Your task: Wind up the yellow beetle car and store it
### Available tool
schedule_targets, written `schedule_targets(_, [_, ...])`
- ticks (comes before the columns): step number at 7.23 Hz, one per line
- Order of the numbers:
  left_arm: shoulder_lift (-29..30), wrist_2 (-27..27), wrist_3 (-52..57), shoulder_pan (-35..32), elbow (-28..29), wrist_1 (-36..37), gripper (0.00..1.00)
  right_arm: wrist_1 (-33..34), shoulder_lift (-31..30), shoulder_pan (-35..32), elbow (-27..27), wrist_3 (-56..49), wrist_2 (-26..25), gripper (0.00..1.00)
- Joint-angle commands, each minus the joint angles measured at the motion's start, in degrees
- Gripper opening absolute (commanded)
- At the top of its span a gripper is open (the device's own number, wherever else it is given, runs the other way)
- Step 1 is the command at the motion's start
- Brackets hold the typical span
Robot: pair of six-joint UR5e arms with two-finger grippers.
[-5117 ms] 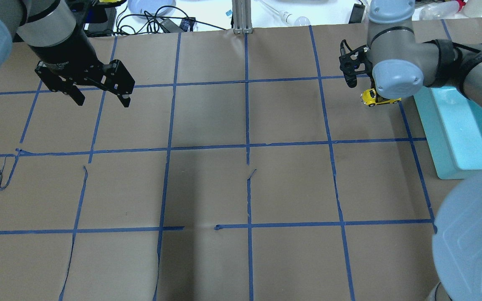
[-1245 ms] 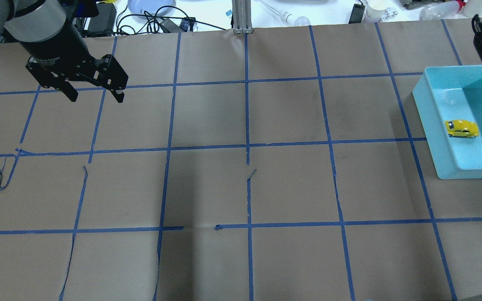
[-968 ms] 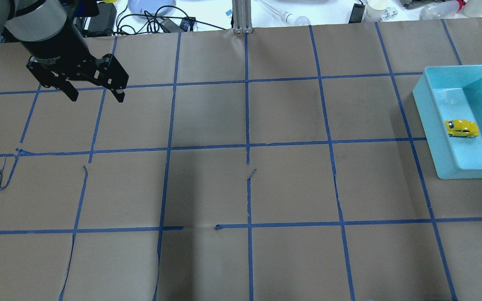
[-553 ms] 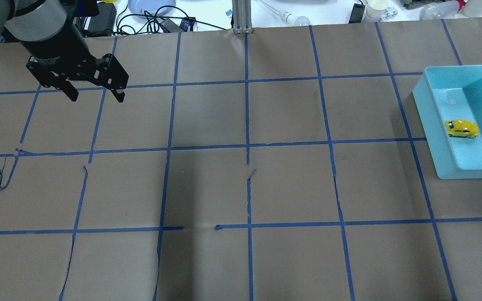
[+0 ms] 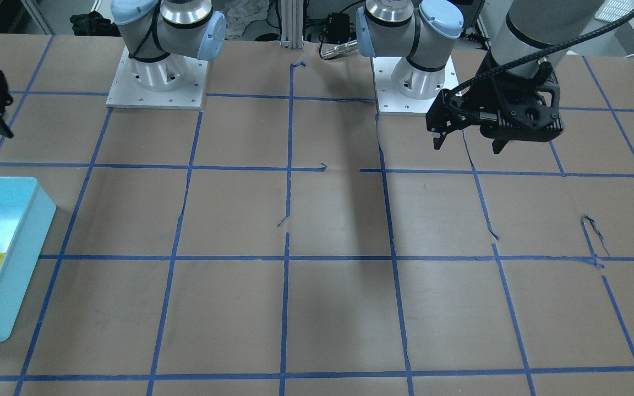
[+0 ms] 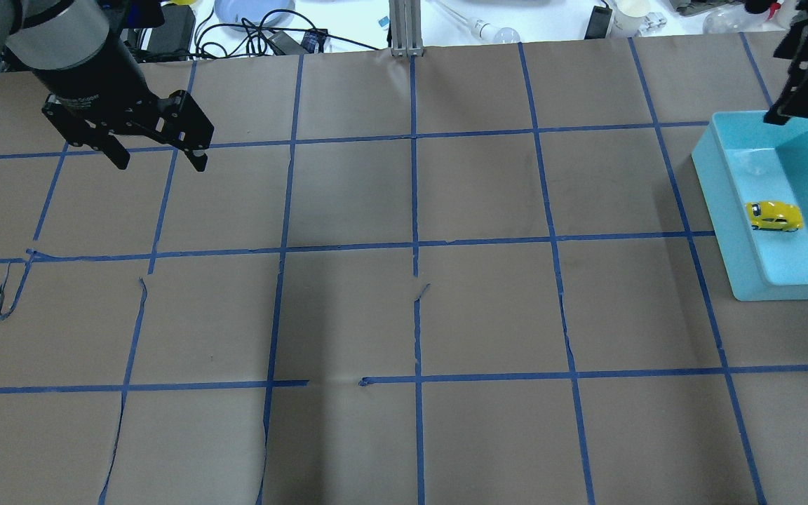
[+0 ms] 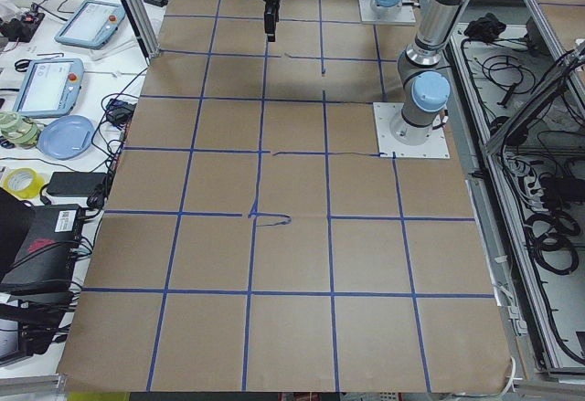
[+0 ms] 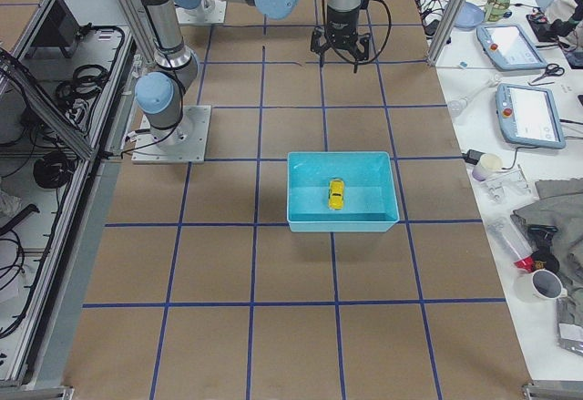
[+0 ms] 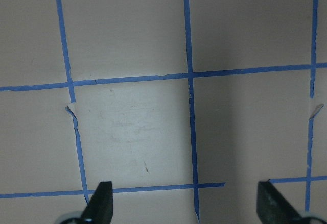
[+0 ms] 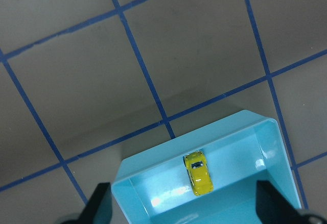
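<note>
One table [image 6: 404,315]: brown paper under a blue tape grid, the biggest thing in shot, and both my arms are lifted off it.
Teal bin [image 8: 342,155]: open-topped, sitting on my right side of the table within my right arm's reach. That's the storage spot, as I read the task.
Left gripper [image 6: 162,165]: hanging over the left of the grid, well apart from the bin, fingers spread with nothing between them. I'd say it's parked out of the way, since the job sits on the other side.
Right gripper [image 10: 183,203]: raised high near the bin, fingers wide apart and empty, its camera taking in the car below. At this height it clears the walls.
Yellow beetle car [image 10: 197,173]: tiny, on its wheels, roughly mid-floor in the bin, touching no wall that I can see and free of both grippers. Storing looks done; whether the spring is wound, I can't tell.
</note>
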State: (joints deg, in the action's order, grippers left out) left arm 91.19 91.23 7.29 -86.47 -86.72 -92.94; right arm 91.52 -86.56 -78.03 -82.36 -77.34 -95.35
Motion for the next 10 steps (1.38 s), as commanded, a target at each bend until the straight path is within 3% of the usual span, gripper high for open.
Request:
schedule_targets(1, [-0.05, 0.09, 0.71, 1.39, -0.11, 0.30, 1.00, -0.11, -0.45, -12.19, 0.53, 22.06, -0.36, 1.00])
schedule_targets(3, [-0.05, 0.00, 0.71, 1.30, -0.29, 0.30, 1.00, -0.02, -0.37, -18.28, 0.88, 41.21, 0.16, 1.00])
schedule_targets(5, [-0.05, 0.00, 0.62, 1.22, -0.72, 0.30, 1.00, -0.20, 0.16, -18.74, 2.10, 55.47, 2.68, 1.00])
schedule_targets(6, [-0.05, 0.00, 0.62, 1.22, -0.73, 0.22, 1.00, -3.33, 0.60, -18.74, 4.12, 59.90, 6.71, 1.00])
schedule_targets(8, [-0.05, 0.00, 0.71, 1.22, -0.73, 0.30, 1.00, -4.33, 0.08, -18.04, 4.23, 60.38, 5.71, 1.00])
schedule_targets(10, [-0.05, 0.00, 0.71, 1.22, -0.73, 0.30, 1.00, -8.43, -0.10, -18.04, 4.40, 69.03, 1.68, 1.00])
